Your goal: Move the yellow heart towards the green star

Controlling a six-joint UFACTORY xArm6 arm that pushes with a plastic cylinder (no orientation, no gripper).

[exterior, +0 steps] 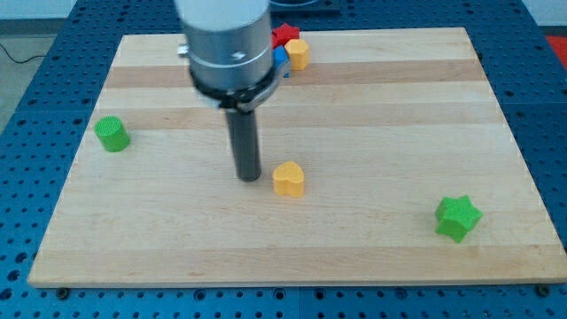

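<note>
Green star (pixel 458 217) near board's bottom right corner, close to bottom edge. Yellow heart (pixel 288 179) mid-board, well apart from star, toward view's left of it. My tip (pixel 249 177) just left of heart, narrow gap visible; plain rod, no claw, grips nothing. Green cylinder (pixel 112 134) near left edge. Far top edge: red block (pixel 283 35), yellow block (pixel 299 53), blue block (pixel 280 60) clustered, partly hidden behind arm. Wooden board (pixel 372 115) on blue table (pixel 549 80).

We found no text, label, brand, number or sign that we could read anywhere: none on the pale wooden board (pixel 372 97), none on the small coloured blocks, none on the grey metal arm housing (pixel 226 40).
</note>
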